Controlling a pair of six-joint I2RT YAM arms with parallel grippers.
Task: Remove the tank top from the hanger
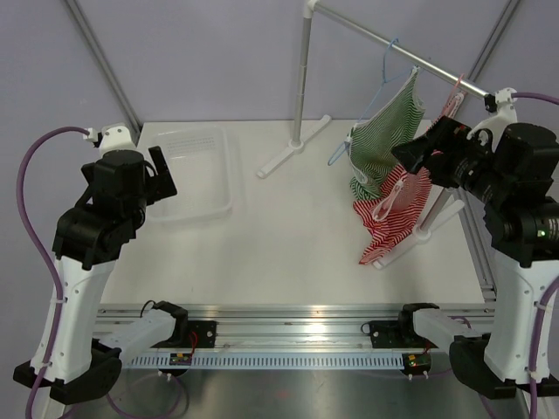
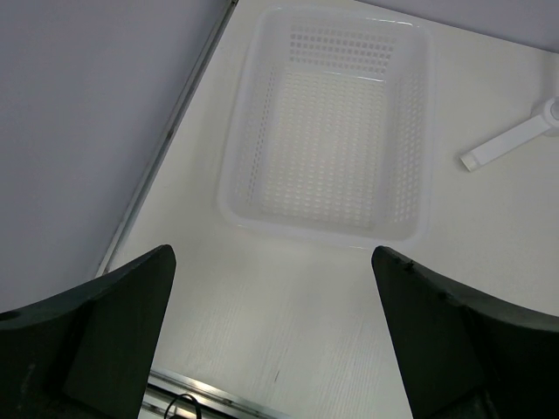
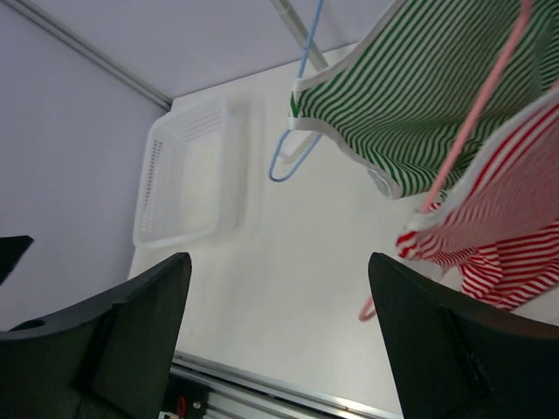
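Observation:
A green-and-white striped tank top [image 1: 384, 131] hangs on a blue hanger [image 1: 387, 65] from the metal rail [image 1: 393, 44] at the back right. A red-and-white striped tank top [image 1: 397, 214] hangs on a pink hanger [image 1: 454, 92] beside it, its lower part reaching the table. Both show in the right wrist view, green [image 3: 419, 96] and red [image 3: 507, 201]. My right gripper [image 1: 417, 148] is open and empty, just in front of the garments, touching neither. My left gripper [image 1: 162, 179] is open and empty at the far left, above the basket's near end.
A white perforated basket [image 1: 196, 170] sits at the back left, also in the left wrist view [image 2: 332, 122]. The rack's white base feet [image 1: 293, 148] rest on the table centre-right. An aluminium rail [image 1: 297, 336] runs along the near edge.

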